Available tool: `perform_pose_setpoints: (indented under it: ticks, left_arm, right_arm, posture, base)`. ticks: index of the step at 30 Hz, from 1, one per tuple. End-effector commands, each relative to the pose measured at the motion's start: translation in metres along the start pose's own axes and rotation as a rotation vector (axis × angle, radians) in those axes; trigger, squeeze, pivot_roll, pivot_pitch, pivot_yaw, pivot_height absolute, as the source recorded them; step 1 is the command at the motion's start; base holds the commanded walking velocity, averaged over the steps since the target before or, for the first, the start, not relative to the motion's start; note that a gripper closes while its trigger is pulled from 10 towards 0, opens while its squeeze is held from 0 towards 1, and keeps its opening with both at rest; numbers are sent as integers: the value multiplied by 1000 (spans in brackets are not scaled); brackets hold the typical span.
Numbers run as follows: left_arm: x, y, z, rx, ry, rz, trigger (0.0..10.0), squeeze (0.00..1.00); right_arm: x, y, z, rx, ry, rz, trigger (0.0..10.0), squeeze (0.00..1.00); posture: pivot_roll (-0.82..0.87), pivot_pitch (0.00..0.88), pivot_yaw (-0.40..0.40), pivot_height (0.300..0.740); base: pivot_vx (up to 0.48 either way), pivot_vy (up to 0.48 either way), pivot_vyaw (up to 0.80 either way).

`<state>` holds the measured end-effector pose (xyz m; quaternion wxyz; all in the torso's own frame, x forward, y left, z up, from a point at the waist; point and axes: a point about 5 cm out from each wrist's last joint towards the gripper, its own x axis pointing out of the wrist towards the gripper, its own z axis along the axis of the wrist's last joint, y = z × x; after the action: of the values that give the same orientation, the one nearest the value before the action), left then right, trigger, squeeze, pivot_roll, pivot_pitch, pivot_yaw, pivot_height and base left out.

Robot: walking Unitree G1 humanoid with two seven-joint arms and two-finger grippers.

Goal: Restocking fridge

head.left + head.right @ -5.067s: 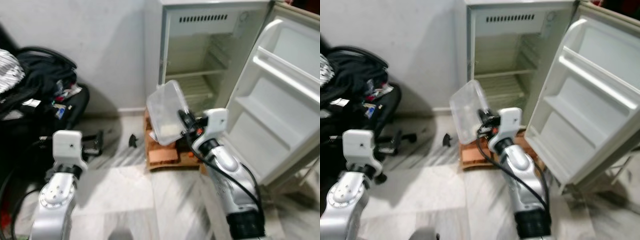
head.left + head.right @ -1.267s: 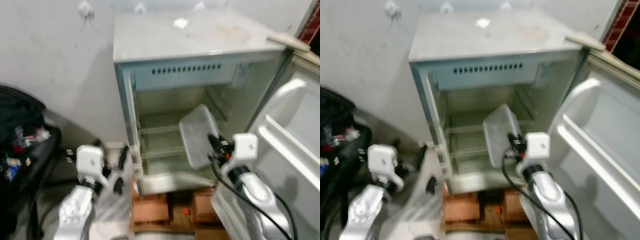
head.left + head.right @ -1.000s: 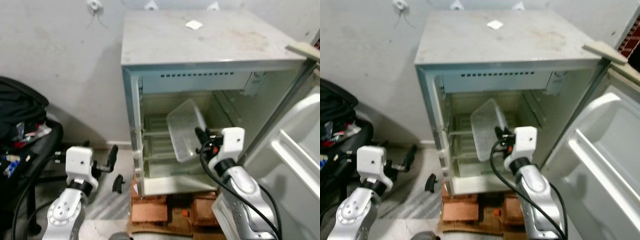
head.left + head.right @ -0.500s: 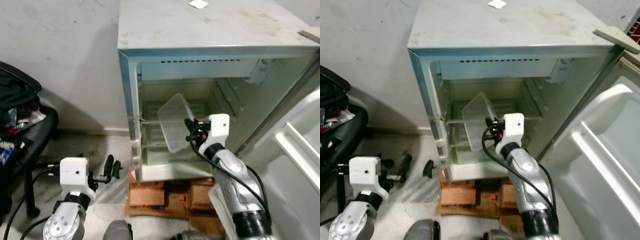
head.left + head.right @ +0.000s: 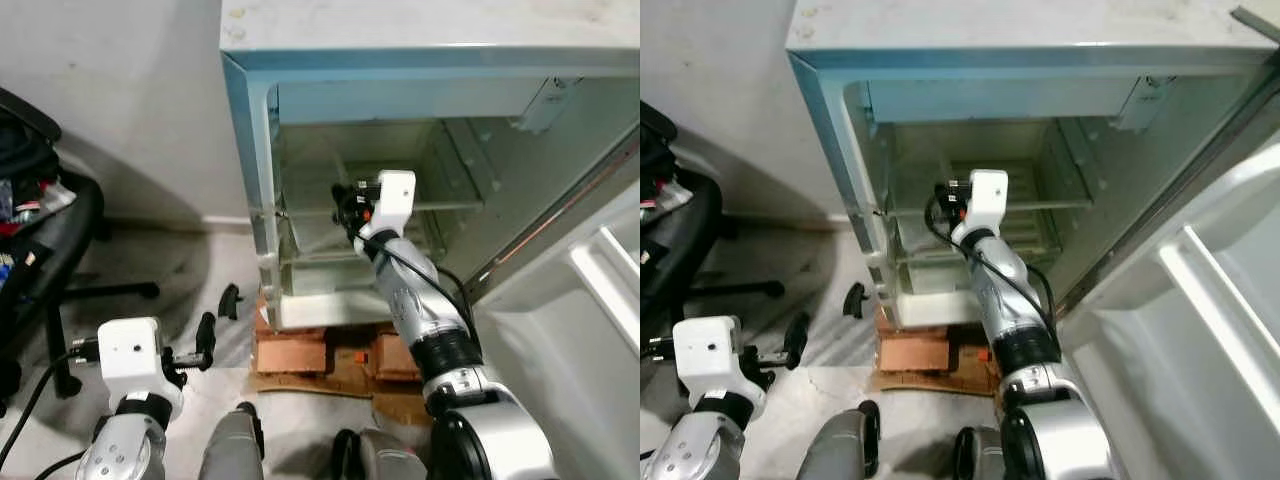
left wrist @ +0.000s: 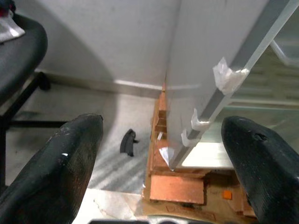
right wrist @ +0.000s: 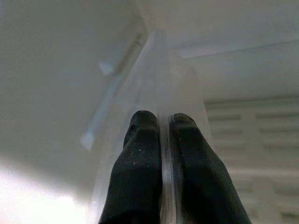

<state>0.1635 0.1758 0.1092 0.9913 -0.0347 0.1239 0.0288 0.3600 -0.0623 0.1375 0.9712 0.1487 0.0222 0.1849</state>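
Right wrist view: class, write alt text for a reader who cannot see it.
Two black fingers of the right gripper pinch the thin edge of a clear plastic container, held inside the pale fridge. A ribbed shelf lies beyond.

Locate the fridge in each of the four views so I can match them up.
Left eye view: the fridge stands upper centre, door open.
Right eye view: upper centre too, slightly further left.
Left wrist view: its outer side wall and front edge.
Right wrist view: its pale interior, beyond the right end effector.
Shared landmark: the brick base under it.
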Motion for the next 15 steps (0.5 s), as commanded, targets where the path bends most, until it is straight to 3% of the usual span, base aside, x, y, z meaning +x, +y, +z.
perform_pose_setpoints:
  ticks: [1,7,8,10,14,15]
  left_arm:
    - [-5,2,0,-3,19,22,10000,0]
    - [-15,4,-3,-29,56,70,10000,0]
    - [-19,4,-5,-44,72,90,10000,0]
    - [-19,4,-5,-44,72,90,10000,0]
    - [-25,2,-7,-47,92,96,10000,0]
    - [-25,1,-8,-48,96,96,10000,0]
  right_arm:
    - [3,-2,-5,48,10,-30,10000,0]
    - [19,2,3,171,15,-100,10000,0]
    - [24,3,5,247,20,-144,10000,0]
    - [24,3,5,247,20,-144,10000,0]
    - [29,10,5,345,31,-173,10000,0]
    - [31,19,3,378,41,-146,10000,992]
  posture:
    - [296,305,-89,740]
    - [314,329,-117,740]
    - [318,336,-123,740]
    - [318,336,-123,740]
    - [318,345,-130,740]
    - [317,350,-135,740]
  base:
    - [0,0,0]
    - [0,0,0]
    - [0,0,0]
    - [0,0,0]
    - [0,0,0]
    - [0,0,0]
